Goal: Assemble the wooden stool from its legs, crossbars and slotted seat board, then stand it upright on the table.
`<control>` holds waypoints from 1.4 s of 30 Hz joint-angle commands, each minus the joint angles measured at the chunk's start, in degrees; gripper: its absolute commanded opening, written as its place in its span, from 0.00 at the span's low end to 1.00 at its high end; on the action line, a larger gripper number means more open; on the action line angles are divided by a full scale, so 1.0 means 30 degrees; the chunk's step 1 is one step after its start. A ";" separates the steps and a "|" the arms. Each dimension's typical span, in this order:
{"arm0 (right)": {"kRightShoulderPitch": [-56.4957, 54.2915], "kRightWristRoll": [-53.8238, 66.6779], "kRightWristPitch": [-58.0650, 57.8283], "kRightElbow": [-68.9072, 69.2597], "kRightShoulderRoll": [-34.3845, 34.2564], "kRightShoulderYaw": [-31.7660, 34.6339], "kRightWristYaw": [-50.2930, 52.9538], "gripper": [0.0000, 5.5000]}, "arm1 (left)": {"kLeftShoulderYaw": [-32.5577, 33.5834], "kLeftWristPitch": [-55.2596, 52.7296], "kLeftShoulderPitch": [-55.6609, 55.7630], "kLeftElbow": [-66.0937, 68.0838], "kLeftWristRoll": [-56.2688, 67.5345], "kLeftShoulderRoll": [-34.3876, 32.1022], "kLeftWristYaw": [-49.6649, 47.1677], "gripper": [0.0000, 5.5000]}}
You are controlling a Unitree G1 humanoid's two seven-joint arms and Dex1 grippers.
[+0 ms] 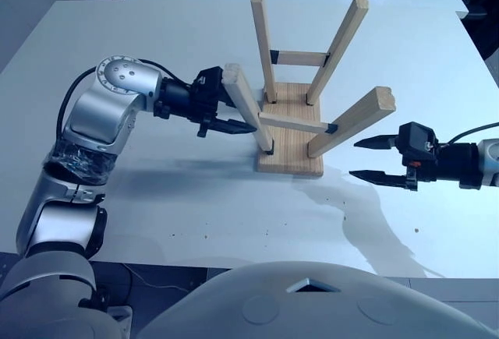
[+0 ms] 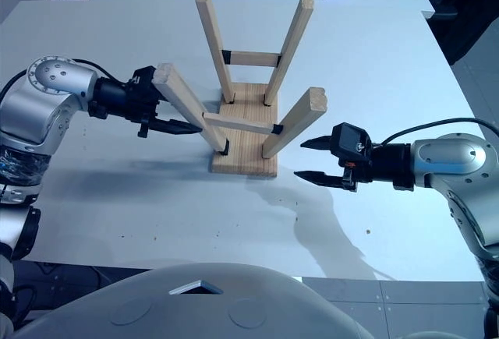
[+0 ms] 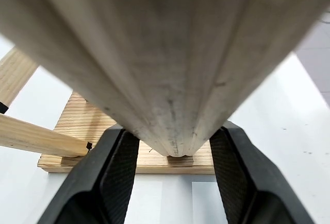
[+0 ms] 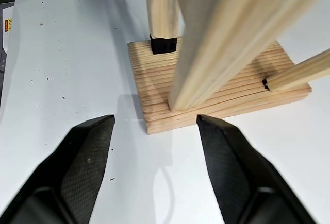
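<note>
Stool (image 1: 288, 99) sitting upside down mid-table (image 1: 156, 199) — seat board (image 1: 292, 164) lying flat, four legs pointing up and splaying outward. Left gripper (image 1: 248, 128) clamping near-left leg (image 1: 238, 90), fingers straddling it across its long axis, which is tilting up toward robot's left. Right gripper (image 1: 366, 158) hanging spread and empty just right of near-right leg (image 1: 351, 121) — nearer arm for that leg, which is leaning toward it. Flip upright not yet done.
</note>
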State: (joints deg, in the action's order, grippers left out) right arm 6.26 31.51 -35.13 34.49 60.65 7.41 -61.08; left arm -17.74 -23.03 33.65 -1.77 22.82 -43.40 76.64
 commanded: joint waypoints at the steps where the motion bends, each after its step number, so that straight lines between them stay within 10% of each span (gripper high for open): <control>1: -0.0458 0.0582 -0.0506 0.0454 -0.0170 0.0119 0.0207 0.53 | -0.1427 -0.0840 0.0201 -0.0369 -0.1811 -0.0510 0.0320 0.40; 20: -0.1150 0.0734 -0.0845 0.0931 -0.0506 -0.0695 0.0492 0.53 | -0.1856 -0.2250 0.0755 0.0489 -0.4047 0.0452 0.0048 0.40; 31: 0.2420 0.0560 -0.0589 0.1756 -0.0474 0.2095 0.0494 0.53 | 0.3804 -0.0330 -0.3234 0.0990 -0.2567 -0.1577 -0.1211 0.40; 42: 0.4071 -0.0032 0.0305 0.1102 -0.0974 0.3267 0.0557 0.54 | 1.1729 -1.1095 -0.2174 -0.3067 0.8720 0.1853 -0.7557 0.29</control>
State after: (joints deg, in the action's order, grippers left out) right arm 19.50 32.35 -35.13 38.81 57.38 17.43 -59.43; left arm 14.08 -52.15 24.14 -10.07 43.74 -39.11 57.06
